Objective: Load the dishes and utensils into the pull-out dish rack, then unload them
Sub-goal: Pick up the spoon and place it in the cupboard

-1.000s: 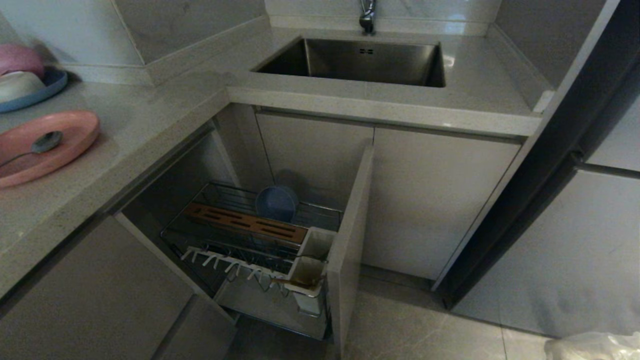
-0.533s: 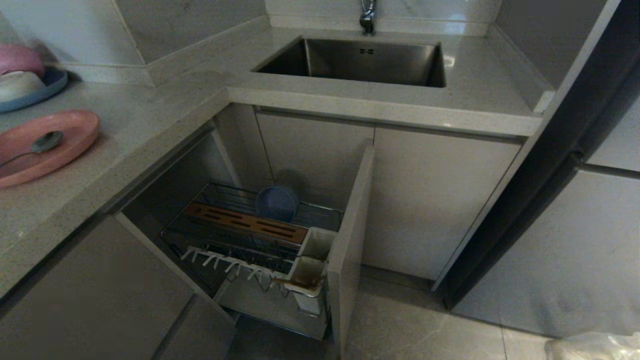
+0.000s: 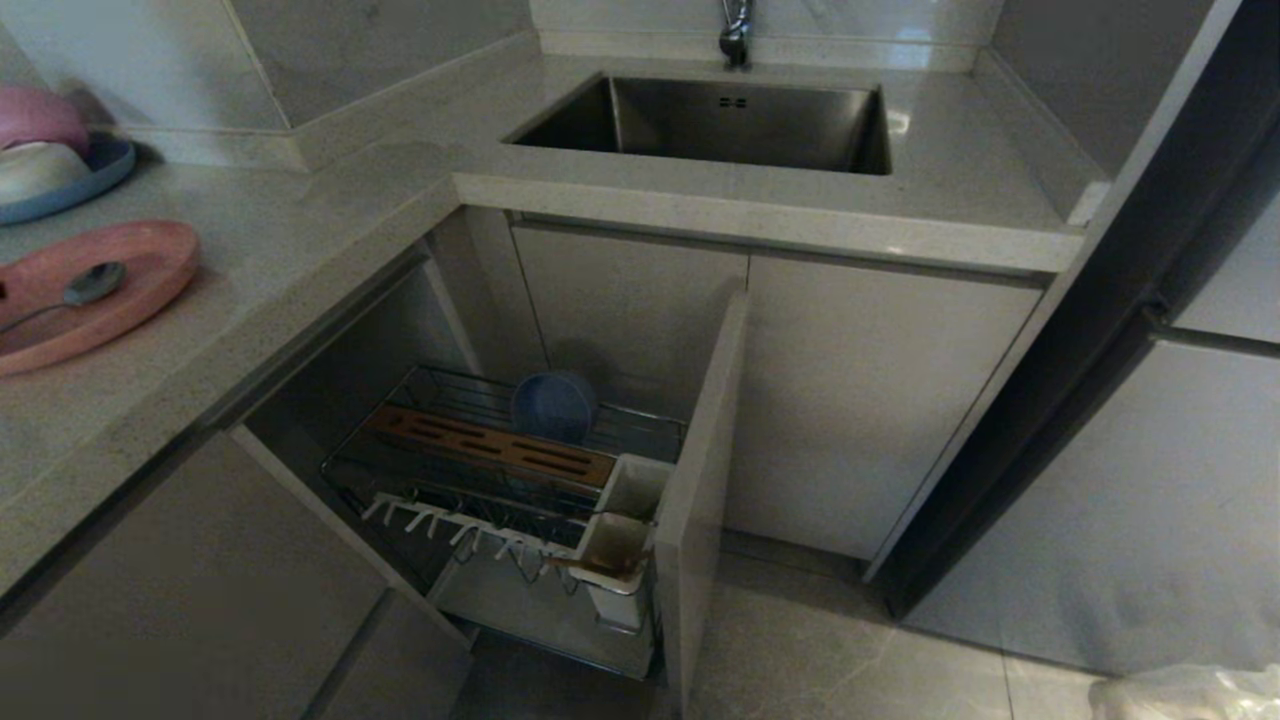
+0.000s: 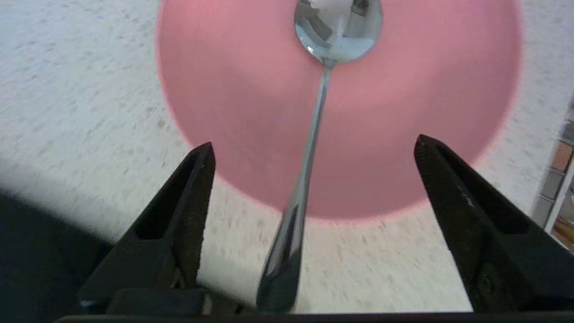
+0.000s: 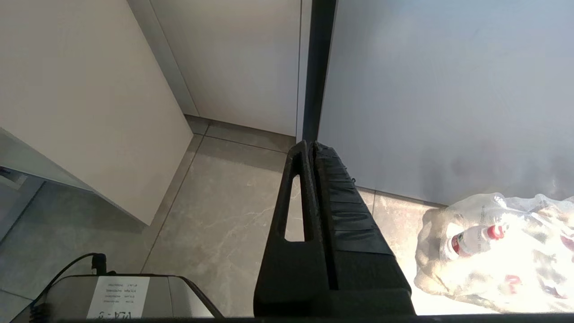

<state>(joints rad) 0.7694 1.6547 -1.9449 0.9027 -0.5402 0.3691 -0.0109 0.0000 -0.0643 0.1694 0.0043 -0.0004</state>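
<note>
The salmon-pink plate [image 3: 130, 275] lies on the counter at the far left, with the metal spoon [image 3: 88, 285] resting in it. In the left wrist view my left gripper [image 4: 314, 142] is open over the plate [image 4: 426, 103]. The spoon [image 4: 337, 36] has its handle running back between the wide-apart fingers, touching neither. The blue-grey bowl [image 3: 553, 405] stands on edge in the pull-out dish rack [image 3: 445, 500] below the counter. The rack has a white utensil cup [image 3: 618, 560]. My right gripper [image 5: 312, 146] is shut and parked above the floor.
A dark blue plate [image 3: 85, 180] with a pink bowl [image 3: 35, 115] and a white bowl [image 3: 35, 165] sits at the back left. The sink [image 3: 735, 125] is behind. The rack's beige front panel [image 3: 700, 480] juts out. A plastic bag [image 5: 502, 251] lies on the floor.
</note>
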